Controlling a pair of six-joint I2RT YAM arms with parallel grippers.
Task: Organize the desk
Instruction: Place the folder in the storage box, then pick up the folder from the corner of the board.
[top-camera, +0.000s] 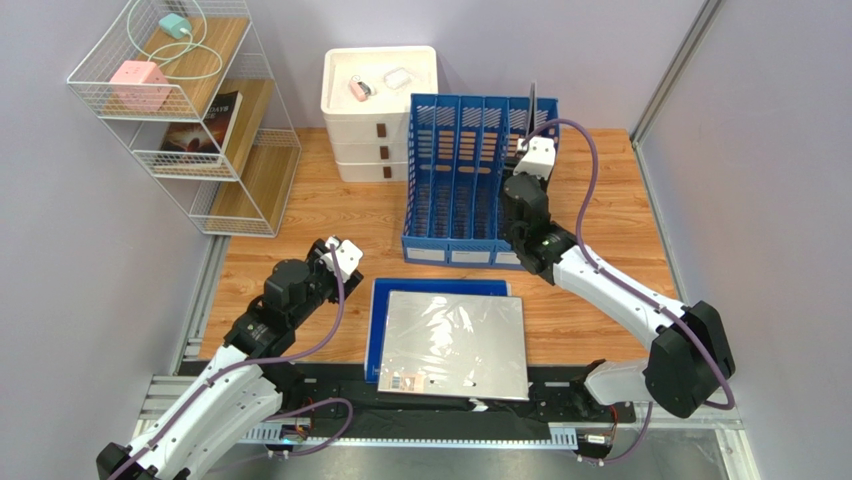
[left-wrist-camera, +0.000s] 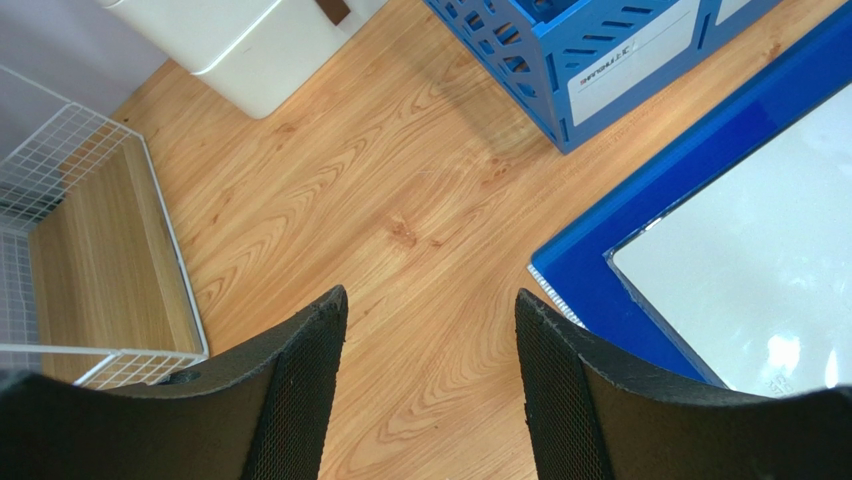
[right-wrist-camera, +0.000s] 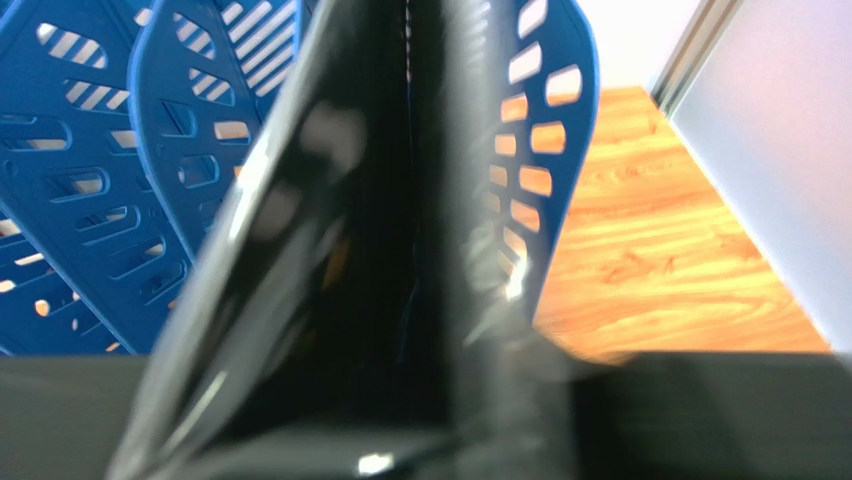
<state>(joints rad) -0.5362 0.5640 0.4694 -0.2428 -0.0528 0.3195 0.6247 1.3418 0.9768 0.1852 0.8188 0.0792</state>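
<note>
Right gripper (top-camera: 530, 132) at blue slotted plastic rack's (top-camera: 455, 180) rightmost slot, glossy black folder (right-wrist-camera: 350, 250) upright there; I cannot tell if pinched. Left gripper (left-wrist-camera: 430, 300) spread, empty.

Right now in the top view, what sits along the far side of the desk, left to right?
white wire shelf → white drawer unit → blue file rack

File-rack label (left-wrist-camera: 625, 65): print illegible
</note>
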